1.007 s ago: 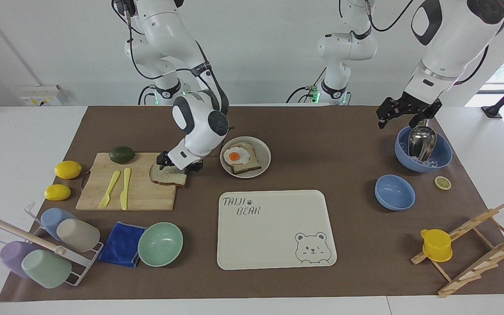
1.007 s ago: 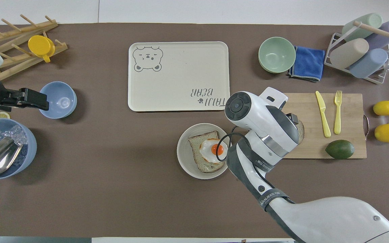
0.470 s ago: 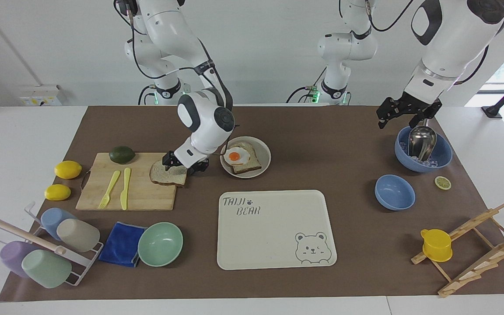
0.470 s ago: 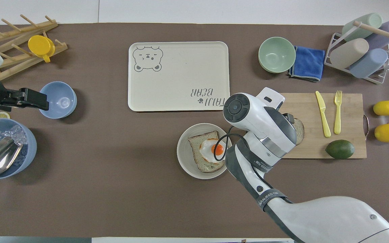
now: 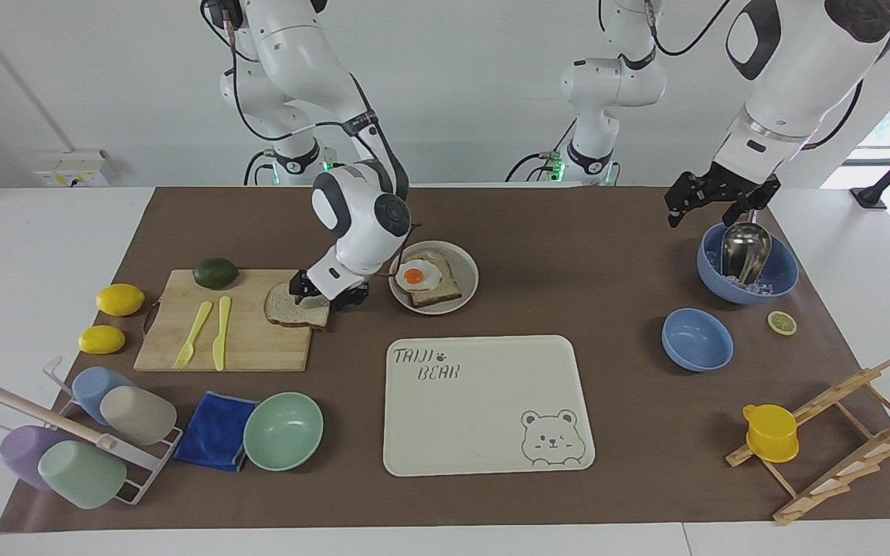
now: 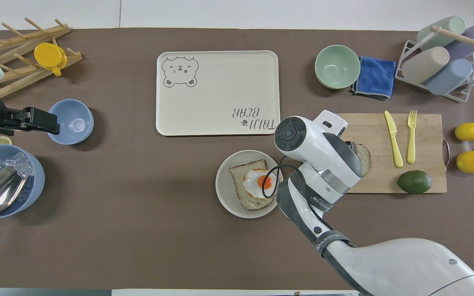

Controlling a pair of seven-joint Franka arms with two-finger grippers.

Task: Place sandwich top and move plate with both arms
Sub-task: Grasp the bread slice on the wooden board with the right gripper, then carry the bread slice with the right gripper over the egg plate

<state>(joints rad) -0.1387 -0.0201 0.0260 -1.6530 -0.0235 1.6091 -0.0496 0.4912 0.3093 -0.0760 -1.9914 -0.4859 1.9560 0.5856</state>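
1. Brown-covered worktop (image 5: 568,255): carries everything. Left arm waiting, with the left tool (image 5: 719,197) over the small blue bowl (image 5: 781,270); open or closed, cannot tell.
2. Wooden cutting board (image 5: 244,340): toward the right arm's end, bearing the sandwich top (image 5: 290,309) at the corner nearest the plate (image 5: 470,266).
3. Plate: just beside the board, holding a bread slice and fried egg (image 5: 416,274); not yet topped or moved.
4. Sandwich top: lying almost exactly as a second ago, so judged not yet lifted.
5. Right tool (image 5: 329,292): shifted slightly plateward since a second ago, now low at the slice's plate-side edge; gripping or not, cannot tell. Probably a grasp being settled.
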